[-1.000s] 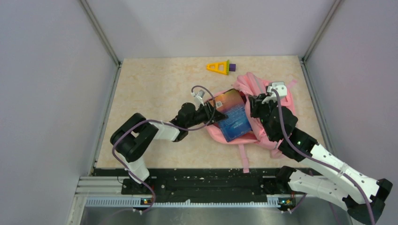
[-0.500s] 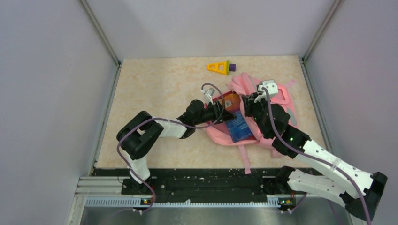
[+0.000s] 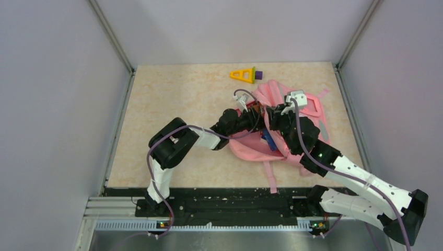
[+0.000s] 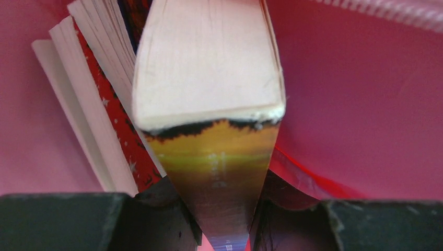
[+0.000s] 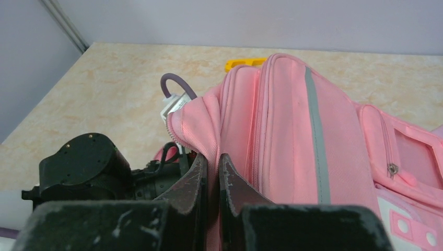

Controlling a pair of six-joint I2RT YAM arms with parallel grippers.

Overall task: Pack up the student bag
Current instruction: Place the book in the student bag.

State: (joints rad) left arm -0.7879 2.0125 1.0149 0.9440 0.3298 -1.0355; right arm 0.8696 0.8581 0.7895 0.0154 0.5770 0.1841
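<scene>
Your student bag (image 3: 309,107) lies on the table (image 3: 177,94), right of centre and towards the far side, with its mouth turned towards the left arm. Your right pincer (image 5: 211,172) is clamped on the pink fabric lip of that mouth and holds it lifted. I judge this is meant to hold the opening wide for what goes in.

Your left pincer (image 4: 222,217) grips a thick book (image 4: 209,68) by its spine end, page edges leading, with pink lining on both sides. So the book is already well inside the bag. A second book with a red starred cover (image 4: 112,130) sits just beside it on the left, pages fanned.

A yellow toy (image 3: 243,75) waits near the far edge, apart from the bag.

Nothing can be read. The small print on the gripped book's orange cover is too blurred, and the bag's white patch (image 5: 405,227) shows no lettering.
</scene>
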